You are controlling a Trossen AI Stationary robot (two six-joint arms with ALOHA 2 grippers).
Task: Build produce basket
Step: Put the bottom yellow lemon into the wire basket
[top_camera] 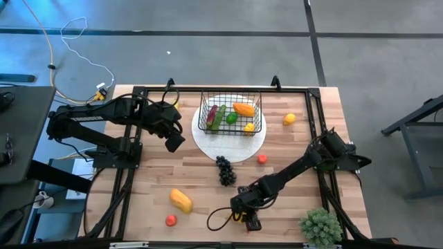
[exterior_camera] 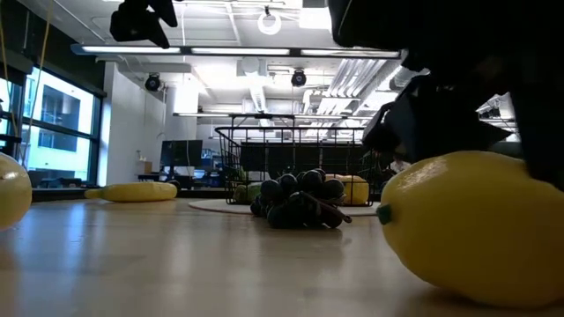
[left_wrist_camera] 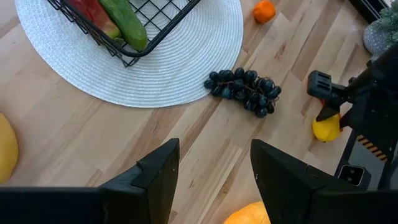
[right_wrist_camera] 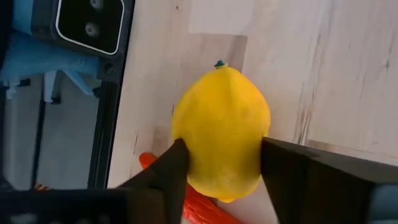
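Observation:
The black wire basket [top_camera: 230, 115] stands on a round white plate [top_camera: 235, 149] at the far middle of the table. It holds a red chili, a green cucumber [left_wrist_camera: 124, 25], a green fruit, an orange piece and a yellow one. Dark grapes [top_camera: 225, 170] lie on the wood just near of the plate. My right gripper [top_camera: 248, 220] is at the table's near edge, shut on a yellow lemon [right_wrist_camera: 224, 130]. My left gripper [top_camera: 174, 143] hovers open, left of the plate, touching nothing. My right gripper pinches the lemon across its broad middle [right_wrist_camera: 186, 155], one finger [right_wrist_camera: 165, 177] on each side. The fingers slant down toward the near edge and lie across the lemon. Its green-tipped end [right_wrist_camera: 219, 63] points away from the gripper. In the low view the lemon [exterior_camera: 476, 229] seems to sit on the table.
Loose on the wood are a second lemon [top_camera: 289, 119] right of the basket, a small orange fruit [top_camera: 262, 158], a yellow-orange piece [top_camera: 181, 200] and a red tomato [top_camera: 171, 220]. A green bushy plant [top_camera: 320, 226] stands at the near right corner. A dark camera housing [right_wrist_camera: 87, 25] sits beside the lemon.

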